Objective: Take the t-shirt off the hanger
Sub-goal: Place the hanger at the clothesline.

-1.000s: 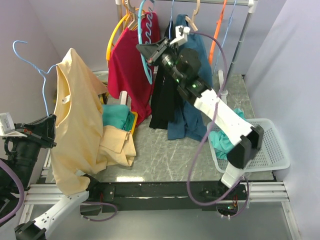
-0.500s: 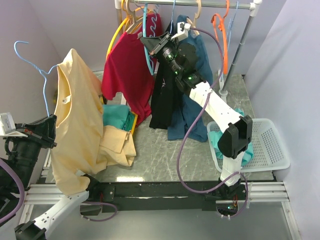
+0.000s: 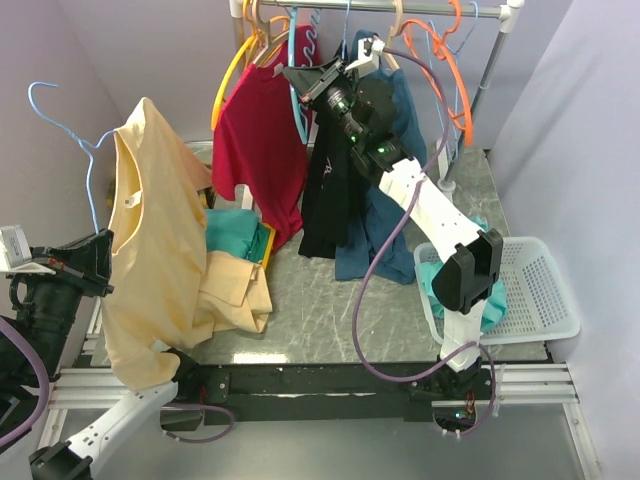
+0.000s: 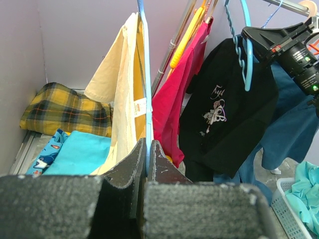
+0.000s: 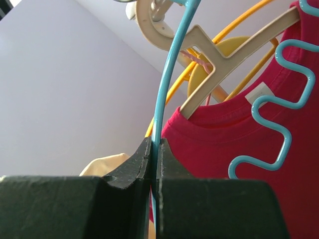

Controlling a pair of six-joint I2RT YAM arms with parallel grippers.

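- Two arms are in view, and each gripper is pinched tight on one hanger.
- The left gripper (image 4: 147, 149) is raised at the left side of the table (image 3: 330, 310). Its jaws are closed on one shoulder of a thin blue wire hanger (image 4: 144, 74).
- One cream tee (image 3: 150, 250) hangs on that wire hanger. It is held up at the left, well apart from the rail (image 3: 420, 6), and its hem drops below the table's near edge. The hook stands free above it, touching nothing.
- The right gripper (image 5: 154, 149) is raised to the rail, its jaws clamped narrow on one bare teal hanger (image 5: 159, 99) with a wavy inner edge.
- Three garments hang from the rail: one red tee (image 3: 255, 140), one black tee (image 3: 325, 190) with a pale print, and one blue garment (image 3: 385, 230) behind it.
- The hangers on the rail overlap, so they cannot be counted. Yellow, beige and orange ones show among them.
- Three cloths lie at the left of the table: one plaid (image 4: 65, 107), one plain teal (image 4: 82, 152) and one blue print (image 4: 50, 152).
- One white basket (image 3: 545, 290) sits at the right and holds one teal cloth (image 3: 445, 280).
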